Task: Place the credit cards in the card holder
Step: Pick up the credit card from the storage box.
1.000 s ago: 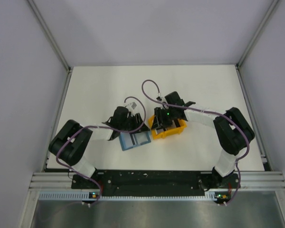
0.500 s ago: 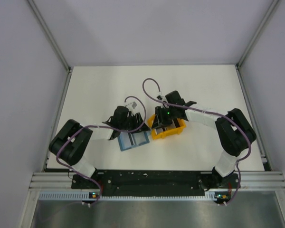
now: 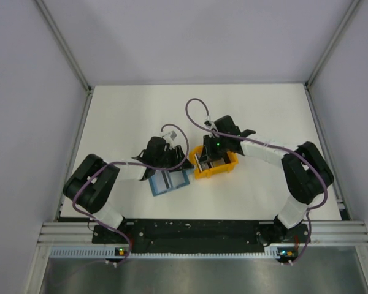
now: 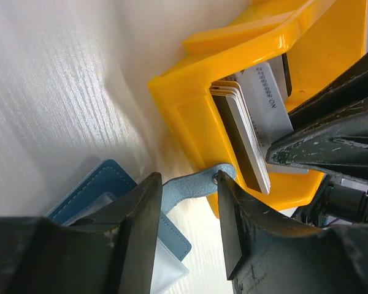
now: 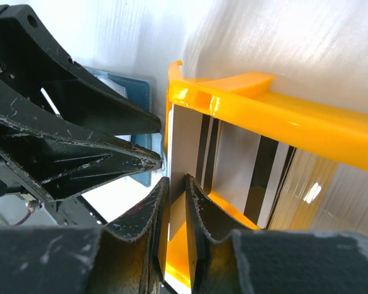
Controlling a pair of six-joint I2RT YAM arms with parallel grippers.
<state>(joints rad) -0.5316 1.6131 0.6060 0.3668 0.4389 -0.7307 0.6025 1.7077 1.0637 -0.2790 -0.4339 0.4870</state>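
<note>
The card holder lies open on the table, teal-blue with paler pockets. My left gripper rests at its far edge. Its jaws stand apart, and the holder's snap strap lies across the gap. Several credit cards stand on edge in the orange rack. My right gripper reaches down into the rack. Its jaws are closed narrowly on the leftmost credit card, one finger on each face.
The orange rack touches the card holder's right corner, so the two grippers work almost against each other; my left gripper's fingers fill the left of the right wrist view. White table extends beyond, with grey walls around it.
The right gripper has narrowed its jaws around the leftmost card. The left arm has not moved, but the card holder has shifted slightly left.
</note>
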